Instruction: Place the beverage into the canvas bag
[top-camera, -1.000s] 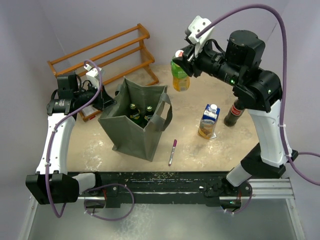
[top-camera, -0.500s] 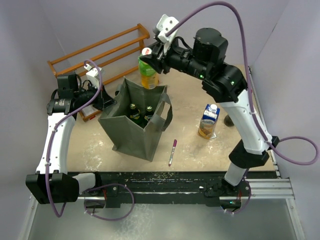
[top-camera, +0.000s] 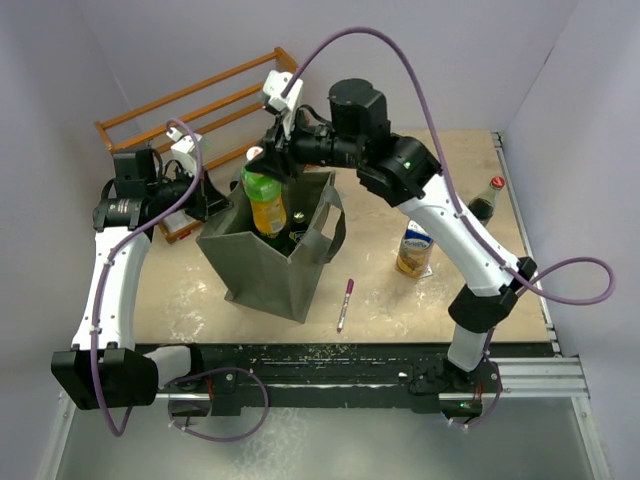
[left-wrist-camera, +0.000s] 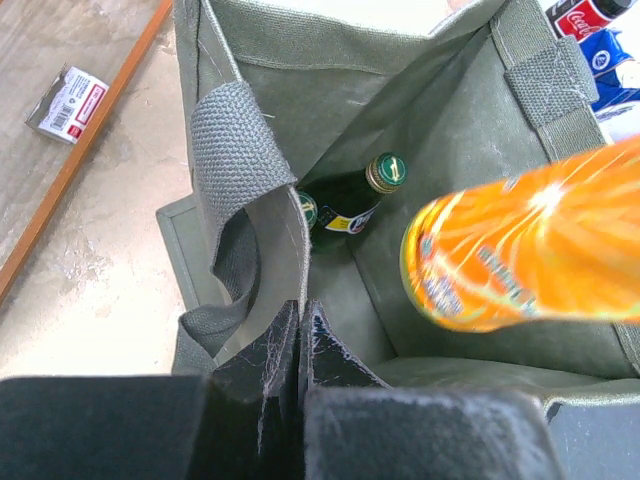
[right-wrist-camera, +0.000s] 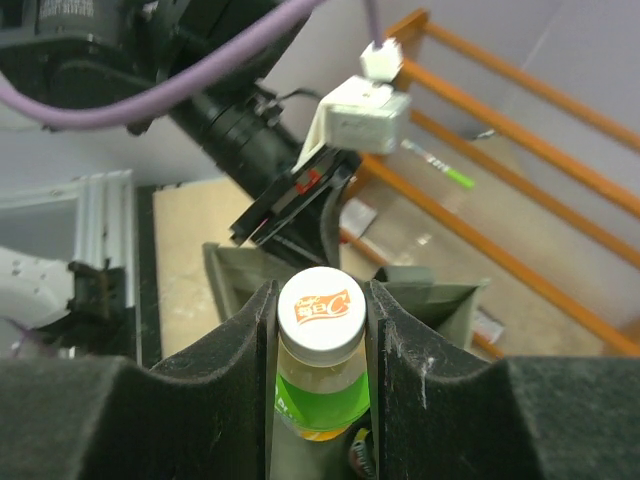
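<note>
The canvas bag (top-camera: 262, 268) stands open left of centre, dark grey-green with two loop handles. My right gripper (top-camera: 266, 160) is shut on the white cap of an orange juice bottle (top-camera: 266, 203) with a green label, holding it upright over the bag's mouth. The bottle (right-wrist-camera: 320, 385) hangs between the fingers in the right wrist view and shows blurred in the left wrist view (left-wrist-camera: 520, 250). Dark green bottles (left-wrist-camera: 352, 200) stand inside the bag. My left gripper (left-wrist-camera: 300, 320) is shut on the bag's rim (left-wrist-camera: 290, 250) beside a handle (left-wrist-camera: 235, 150), holding it open.
A wooden rack (top-camera: 215, 110) stands at the back left. A milk carton (top-camera: 415, 250) and a cola bottle (top-camera: 482, 200) stand to the right. A pen (top-camera: 345, 303) lies to the right of the bag. A small packet (left-wrist-camera: 68, 102) lies by the rack.
My right arm has swung left and down with the juice bottle, from right of the bag to over its open mouth. The left arm has held still.
</note>
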